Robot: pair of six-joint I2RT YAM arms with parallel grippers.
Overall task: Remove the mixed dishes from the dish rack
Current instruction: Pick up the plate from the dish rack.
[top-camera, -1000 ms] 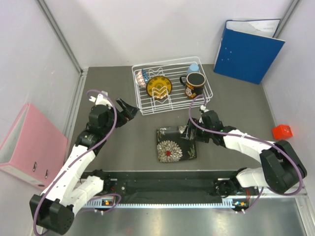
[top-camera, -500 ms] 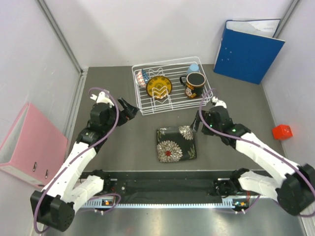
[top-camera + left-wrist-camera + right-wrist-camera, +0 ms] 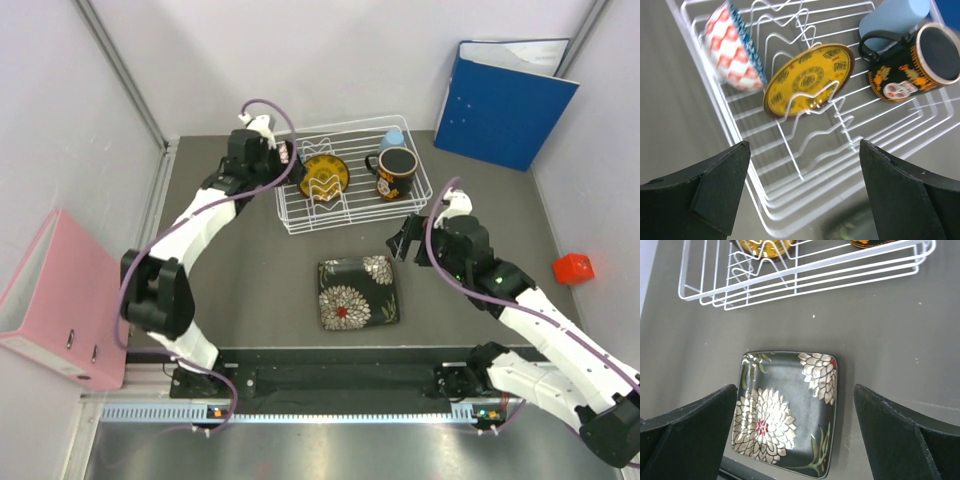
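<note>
Top view, left gripper: over the left end of the rack, far nearer the dishes than the other arm. The bowl is just ahead of it.
Top view, right gripper: off the rack, just beside the upper right corner of the black plate, which lies flat on the table.
Left wrist view, fingers: spread wide, holding nothing.
Left wrist view, bowl: ahead and toward the left finger, tipped on its side in the rack with its mouth turned right. Red-and-white outside, blue rim.
Left wrist view, yellow plate: straight ahead between the fingers, leaning in the zigzag slots, long axis running low-left to high-right.
Left wrist view, mug and cup: ahead on the right, close together.
Right wrist view, fingers: spread wide, empty. The black plate lies below between them, white flowers facing up.
Likely next: a pick by the left arm, of the bowl or the yellow plate.
</note>
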